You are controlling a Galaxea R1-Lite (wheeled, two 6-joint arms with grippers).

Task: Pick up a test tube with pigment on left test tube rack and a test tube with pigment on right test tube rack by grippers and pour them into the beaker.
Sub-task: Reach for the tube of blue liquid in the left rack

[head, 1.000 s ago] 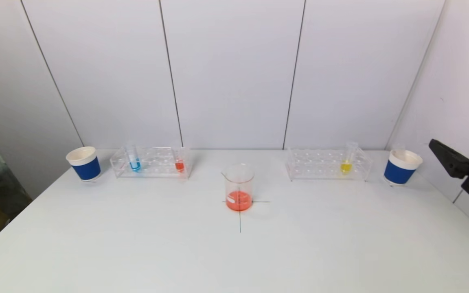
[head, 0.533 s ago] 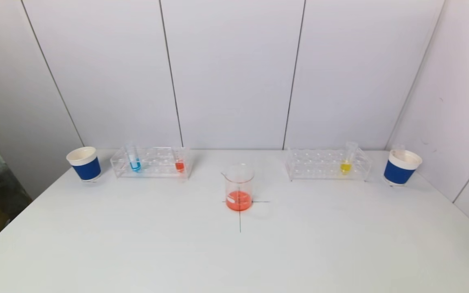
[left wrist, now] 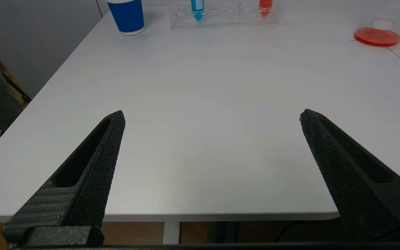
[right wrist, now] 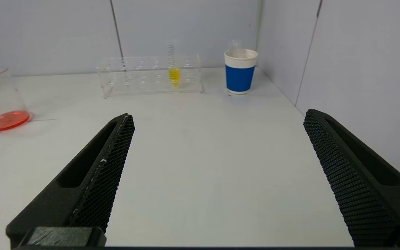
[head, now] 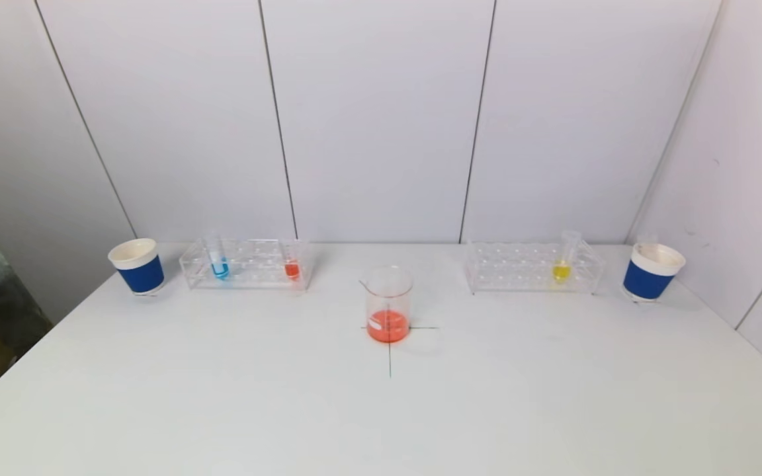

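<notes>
Since both pincers sit wide open w/ nothing held, back at the near edge of the surface (head: 222, 410), I'd start each reach square-on. Left pincer (left wrist: 212, 116) goes for the blue tube (head: 218, 263) in the left rack (head: 249, 264); right pincer (right wrist: 219, 118) for the yellow tube (head: 561, 268) in the right rack (head: 520, 268). Grip high, lift straight up, then tip slowly over the beaker (head: 388, 305) at centre, which looks easy to knock.

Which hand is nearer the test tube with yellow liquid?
Right. The right hand faces the yellow-liquid test tube from the table's near edge; the left hand sits at the opposite side, facing the left rack.
</notes>
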